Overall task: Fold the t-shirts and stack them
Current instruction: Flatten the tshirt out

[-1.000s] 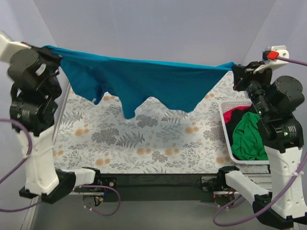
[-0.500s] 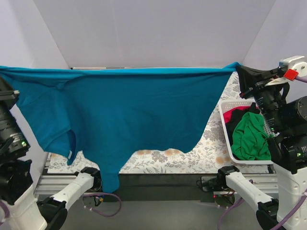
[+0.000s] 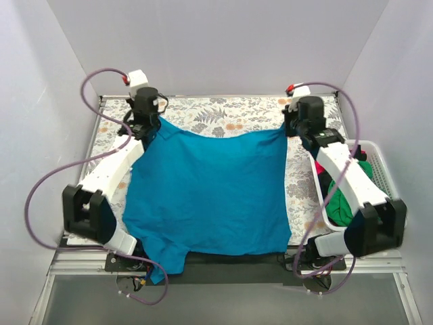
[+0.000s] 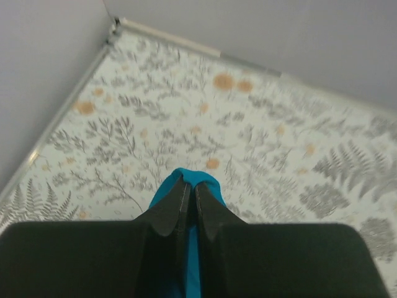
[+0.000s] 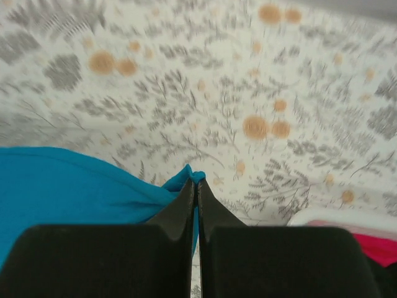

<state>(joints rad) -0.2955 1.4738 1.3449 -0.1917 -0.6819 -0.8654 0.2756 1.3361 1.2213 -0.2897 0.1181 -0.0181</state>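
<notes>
The teal-blue t-shirt (image 3: 206, 186) is held spread out in the air over the floral table, its near part hanging over the front edge. My left gripper (image 3: 154, 123) is shut on its far left corner, seen as a blue tip in the left wrist view (image 4: 192, 179). My right gripper (image 3: 289, 128) is shut on its far right corner, a blue tip in the right wrist view (image 5: 196, 176). A green t-shirt (image 3: 346, 203) and a red-magenta one (image 3: 319, 169) lie bunched in the basket at the right.
The white slatted basket (image 3: 377, 161) stands at the table's right edge, its rim also in the right wrist view (image 5: 335, 216). Grey walls enclose the table on three sides. Purple cables loop from both wrists.
Both arms have swung from high near the camera forward and down toward the table's far side, spreading the hanging teal-blue shirt out over the table. Both grippers have kept their hold.
</notes>
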